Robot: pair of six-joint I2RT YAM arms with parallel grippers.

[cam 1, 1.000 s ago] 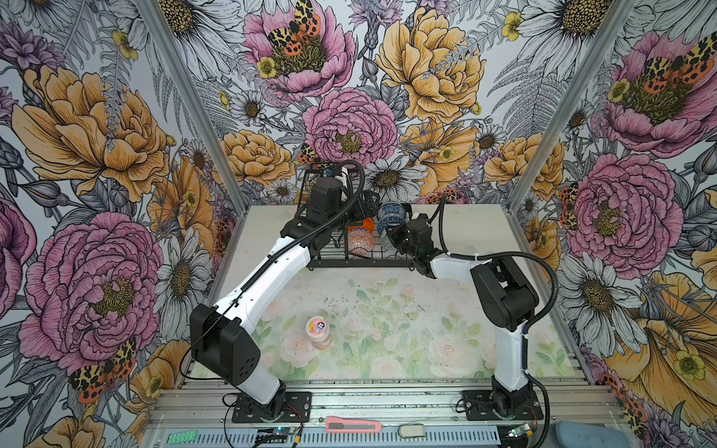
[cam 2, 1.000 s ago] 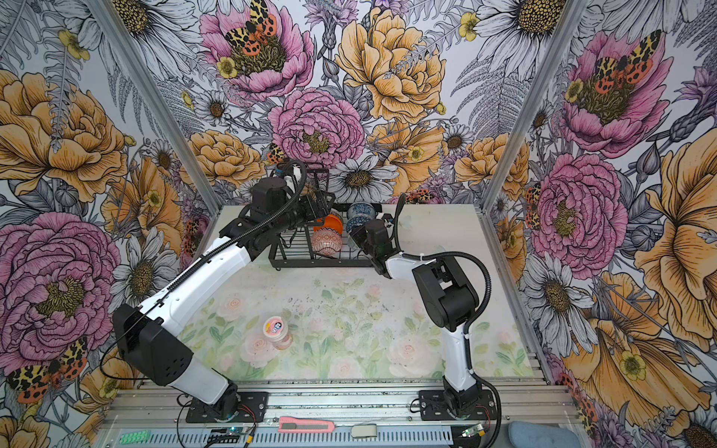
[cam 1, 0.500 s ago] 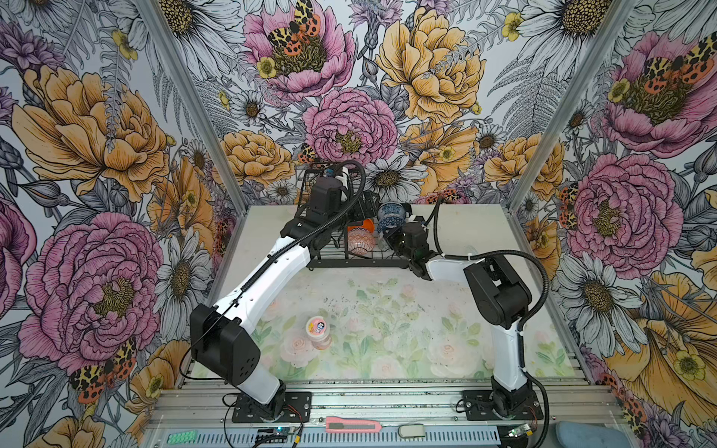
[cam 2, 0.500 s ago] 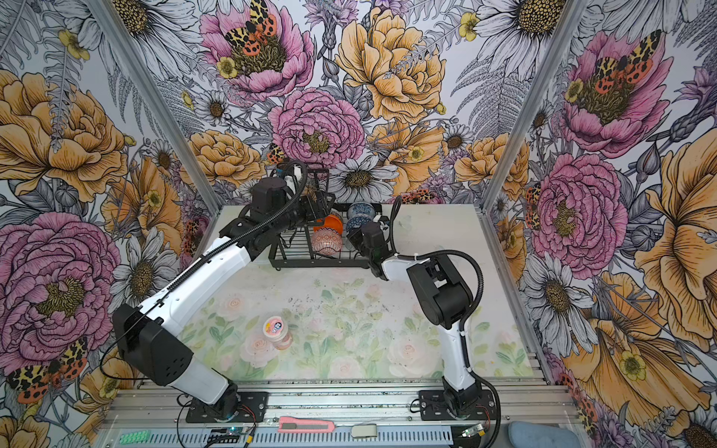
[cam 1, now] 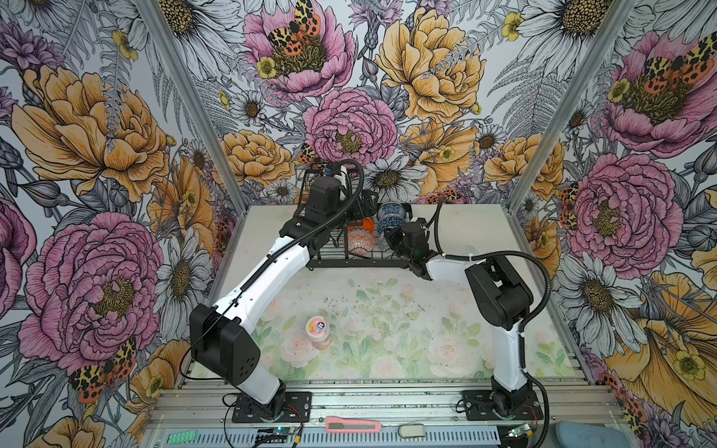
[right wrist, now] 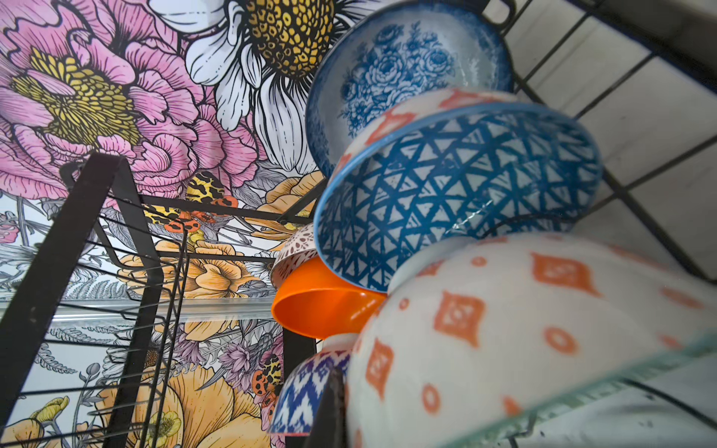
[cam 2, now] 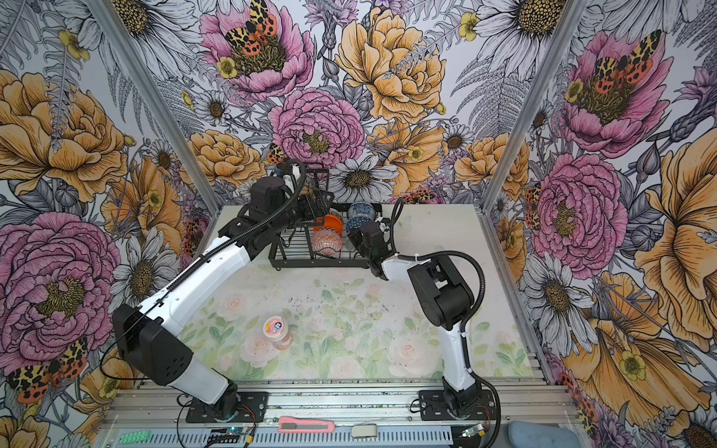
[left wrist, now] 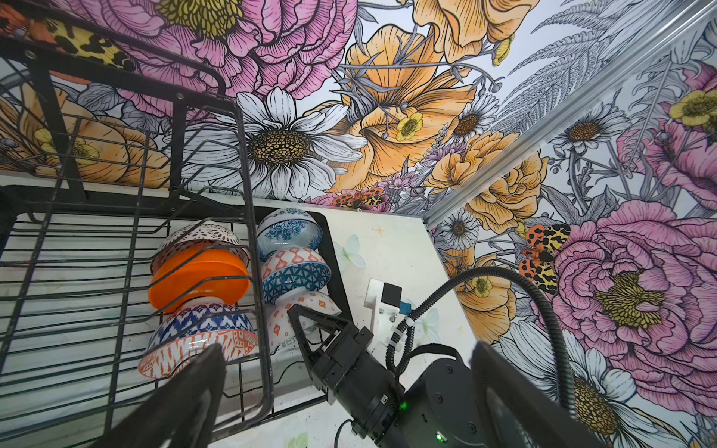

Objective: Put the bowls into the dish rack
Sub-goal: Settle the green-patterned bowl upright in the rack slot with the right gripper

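The black wire dish rack (cam 1: 361, 265) (cam 2: 322, 265) stands at the back of the table. Several bowls stand on edge in it in two rows: a plain orange bowl (left wrist: 198, 276), a blue zigzag bowl (left wrist: 198, 329), a blue floral bowl (left wrist: 289, 230) and a dark blue triangle bowl (left wrist: 295, 277). My right gripper (cam 1: 388, 242) (left wrist: 297, 310) (right wrist: 349, 395) is shut on the rim of the nearest bowl, white with orange diamonds (right wrist: 523, 329) (left wrist: 279, 329), at the rack's right end. One finger (right wrist: 329, 403) shows outside it; the other is hidden. My left gripper (cam 1: 361, 211) (left wrist: 345, 353) hangs open and empty above the rack.
The rack's taller wire section (cam 1: 310, 186) rises at its left end, under my left arm. A small pink-lidded jar (cam 1: 319, 331) stands mid-table. A pink box cutter (cam 1: 351, 426) lies on the front rail. The flowered walls close in behind and beside the rack.
My right arm has pushed slightly further left toward the rack's right end, still gripping the bowl. The left arm has stayed where it was, open.
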